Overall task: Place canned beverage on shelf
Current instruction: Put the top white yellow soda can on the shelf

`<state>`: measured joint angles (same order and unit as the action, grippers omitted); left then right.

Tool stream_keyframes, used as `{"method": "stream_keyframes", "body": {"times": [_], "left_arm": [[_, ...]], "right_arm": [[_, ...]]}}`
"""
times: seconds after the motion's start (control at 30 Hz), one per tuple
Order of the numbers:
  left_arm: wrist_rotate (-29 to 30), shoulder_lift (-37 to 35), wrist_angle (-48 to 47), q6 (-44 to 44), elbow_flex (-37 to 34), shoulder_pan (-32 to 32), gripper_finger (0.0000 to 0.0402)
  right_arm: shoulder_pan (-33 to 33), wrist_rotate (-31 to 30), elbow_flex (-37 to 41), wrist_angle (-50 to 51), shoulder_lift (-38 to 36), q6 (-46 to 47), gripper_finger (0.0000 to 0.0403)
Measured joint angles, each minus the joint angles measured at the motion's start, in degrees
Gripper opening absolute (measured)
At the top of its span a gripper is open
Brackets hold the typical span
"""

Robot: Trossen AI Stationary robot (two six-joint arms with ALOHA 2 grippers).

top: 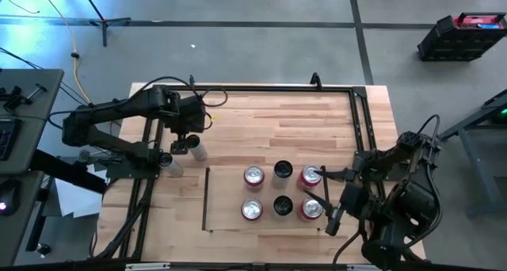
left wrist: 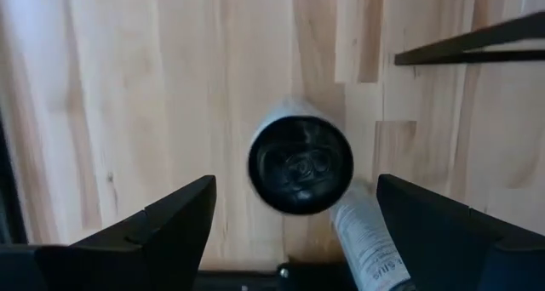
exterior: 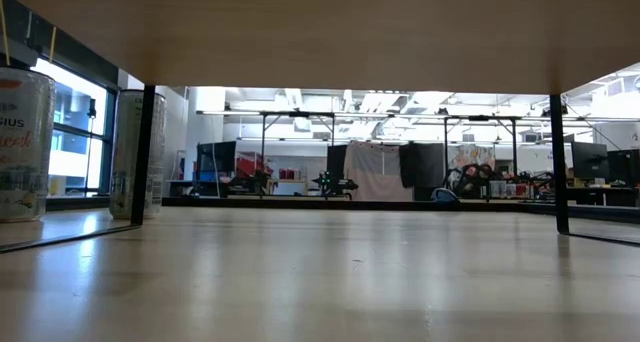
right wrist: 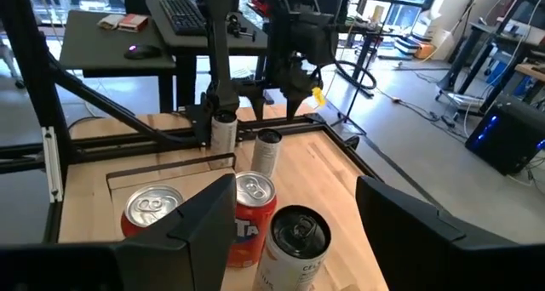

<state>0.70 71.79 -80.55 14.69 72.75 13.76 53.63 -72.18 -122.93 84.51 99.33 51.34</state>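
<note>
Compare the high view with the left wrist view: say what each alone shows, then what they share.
Only the high view shows the shelf carrying six cans, and the right gripper open beside them.

Only the left wrist view shows the dark top of the can under the left gripper straight on.

Both show the left gripper, open, poised above a can left of the shelf on the tabletop, and a second can standing close beside it.

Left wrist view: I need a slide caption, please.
Left gripper, jaws open, above an upright black-topped can on the wooden table.
</note>
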Motion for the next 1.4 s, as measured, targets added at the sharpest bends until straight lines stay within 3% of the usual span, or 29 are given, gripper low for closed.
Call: {"method": "stream_keyframes", "body": {"times": [0.43,1.1,1.4], "left_arm": [[-1.51,-3.29,8.13,2.73,-10.1,0.45,0.0318],[-1.96,-3.28,12.0,4.2,-12.63,0.59,0.0317],[-1.98,-3.25,13.82,3.59,-17.44,0.39,0.0317]], "right_arm": [[-1.0,0.0,0.02,-0.04,0.0,1.77,0.0228],[-2.64,5.25,0.0,0.11,0.0,2.64,0.0228],[-2.64,6.26,0.0,-0.33,0.24,2.68,0.0228]]}}
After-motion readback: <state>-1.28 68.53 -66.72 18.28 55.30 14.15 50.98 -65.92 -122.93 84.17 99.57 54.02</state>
